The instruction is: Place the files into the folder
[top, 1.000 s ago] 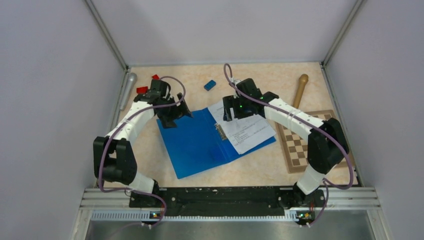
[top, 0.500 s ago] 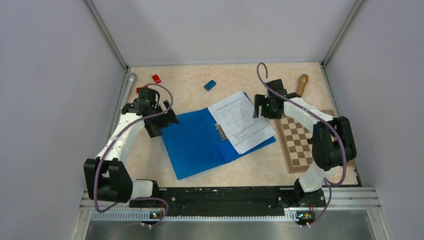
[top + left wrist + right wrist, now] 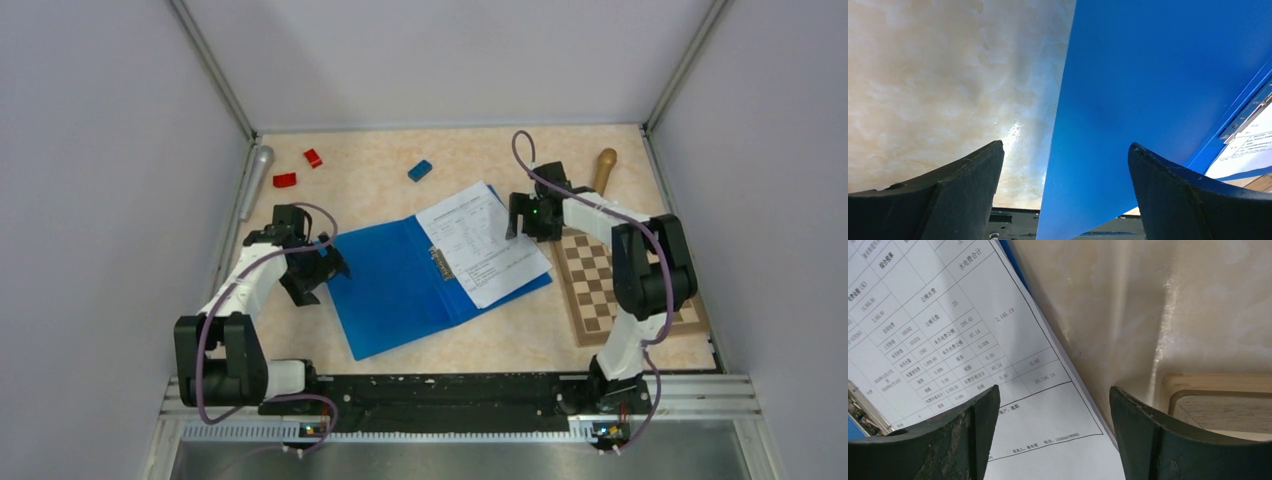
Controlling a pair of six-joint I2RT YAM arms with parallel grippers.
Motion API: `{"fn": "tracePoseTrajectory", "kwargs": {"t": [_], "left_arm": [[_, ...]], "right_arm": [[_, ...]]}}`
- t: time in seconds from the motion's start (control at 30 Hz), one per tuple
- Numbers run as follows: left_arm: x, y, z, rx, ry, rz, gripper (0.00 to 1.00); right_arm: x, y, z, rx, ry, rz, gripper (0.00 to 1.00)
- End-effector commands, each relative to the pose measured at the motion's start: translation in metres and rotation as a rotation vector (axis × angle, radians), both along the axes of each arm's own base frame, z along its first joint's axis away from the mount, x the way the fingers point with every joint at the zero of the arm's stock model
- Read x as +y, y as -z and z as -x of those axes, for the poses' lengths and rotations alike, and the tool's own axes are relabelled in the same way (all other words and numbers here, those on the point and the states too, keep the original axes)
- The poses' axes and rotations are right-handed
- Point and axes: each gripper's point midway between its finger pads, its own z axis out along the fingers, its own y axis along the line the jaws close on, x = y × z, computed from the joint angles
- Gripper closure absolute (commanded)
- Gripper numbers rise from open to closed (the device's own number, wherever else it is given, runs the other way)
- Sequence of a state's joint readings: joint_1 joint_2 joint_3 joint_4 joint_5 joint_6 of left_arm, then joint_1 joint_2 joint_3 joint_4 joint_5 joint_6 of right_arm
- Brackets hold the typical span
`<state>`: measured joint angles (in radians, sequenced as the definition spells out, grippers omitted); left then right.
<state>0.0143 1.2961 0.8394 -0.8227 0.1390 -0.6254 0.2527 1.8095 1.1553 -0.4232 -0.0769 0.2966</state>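
thin bright-blue plastic folder (image 3: 400, 290) lies open on the tabletop (image 3: 370, 190) — white printed paper sheets (image 3: 485, 245) on its right half; both jaws wide, empty.

Bright, even light; tabletop (image 3: 1168, 315) glare.

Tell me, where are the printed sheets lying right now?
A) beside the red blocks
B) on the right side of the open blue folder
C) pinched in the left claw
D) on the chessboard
B: the printed sheets lie flat on the right side of the open blue folder, next to its metal clip.
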Motion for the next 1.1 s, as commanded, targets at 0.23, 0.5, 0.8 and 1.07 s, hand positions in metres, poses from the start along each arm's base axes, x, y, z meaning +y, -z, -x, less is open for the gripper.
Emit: {"fn": "tracePoseTrajectory", "kwargs": {"t": [0.23,0.5,0.8,1.07], "left_arm": [[-0.016,0.007,-0.026,-0.059,0.031,0.100,0.02],[-0.023,0.008,-0.033,-0.068,0.042,0.138,0.05],[-0.023,0.006,-0.035,-0.071,0.054,0.137,0.05],[-0.022,0.002,-0.037,-0.074,0.077,0.128,0.05]], "right_arm": [[0.028,-0.019,0.023,-0.028,-0.058,-0.128,0.28],[0.036,-0.020,0.058,-0.024,-0.083,-0.116,0.49],[0.030,-0.017,0.074,-0.020,-0.094,-0.044,0.60],[0.018,-0.030,0.065,-0.057,-0.075,0.025,0.26]]}}
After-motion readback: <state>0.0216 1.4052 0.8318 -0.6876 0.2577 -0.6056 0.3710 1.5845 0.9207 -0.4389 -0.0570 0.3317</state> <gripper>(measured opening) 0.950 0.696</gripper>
